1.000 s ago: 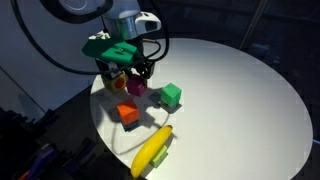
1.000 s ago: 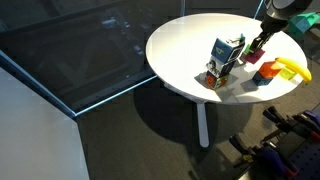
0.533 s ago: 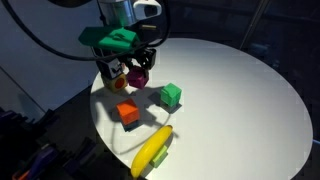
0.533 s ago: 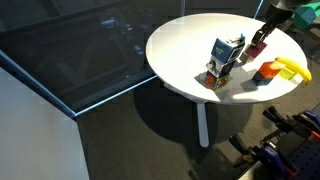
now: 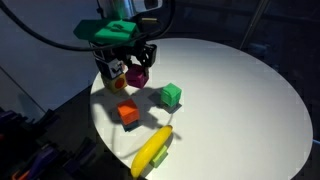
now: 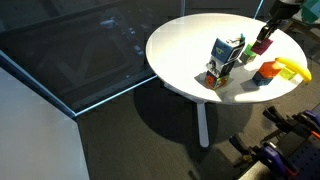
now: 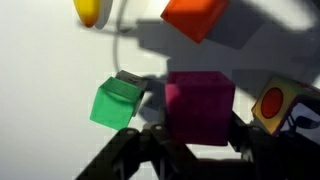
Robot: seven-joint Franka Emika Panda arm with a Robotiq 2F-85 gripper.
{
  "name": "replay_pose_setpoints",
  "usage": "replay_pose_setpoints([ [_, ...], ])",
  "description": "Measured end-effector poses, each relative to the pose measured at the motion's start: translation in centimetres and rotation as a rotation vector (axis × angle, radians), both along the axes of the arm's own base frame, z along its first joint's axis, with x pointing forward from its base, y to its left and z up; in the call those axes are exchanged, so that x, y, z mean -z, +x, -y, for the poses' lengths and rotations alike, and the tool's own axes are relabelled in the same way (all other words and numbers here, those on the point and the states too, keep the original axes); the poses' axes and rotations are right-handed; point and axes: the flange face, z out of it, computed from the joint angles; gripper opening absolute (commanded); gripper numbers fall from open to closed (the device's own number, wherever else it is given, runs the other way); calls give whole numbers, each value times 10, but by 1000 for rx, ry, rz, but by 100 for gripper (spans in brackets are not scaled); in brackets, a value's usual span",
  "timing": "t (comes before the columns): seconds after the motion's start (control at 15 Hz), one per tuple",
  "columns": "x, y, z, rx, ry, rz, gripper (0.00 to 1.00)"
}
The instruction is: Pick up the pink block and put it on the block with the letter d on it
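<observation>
The jaws are clenching the pink block [image 5: 138, 76], holding it above the round white table [image 5: 240, 100], close beside the printed blocks [image 5: 114, 72] that are standing near the rim. The green cube [image 5: 171, 95] and the orange-red cube [image 5: 128, 114] are sitting nearby but apart. The banana [image 5: 152, 150] is lying along the table's edge, and a wide bare stretch is opening beyond the green cube.
</observation>
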Motion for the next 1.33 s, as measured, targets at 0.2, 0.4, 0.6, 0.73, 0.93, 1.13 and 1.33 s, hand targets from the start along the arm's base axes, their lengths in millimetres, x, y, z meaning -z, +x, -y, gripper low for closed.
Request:
replay_pose_setpoints([
  [0.2, -10, -8, 6, -12, -14, -33, 31],
  [0.4, -23, -14, 7, -19, -13, -48, 31],
  [0.6, -39, -17, 2, -31, -12, -36, 31],
  [0.73, -48, -17, -2, -37, -12, -24, 56],
  [0.93, -55, -18, -6, -41, -11, -16, 56],
  [1.13, -55, -19, -6, -40, -10, -17, 56],
  [1.33, -54, -20, -6, -40, -9, -18, 31],
])
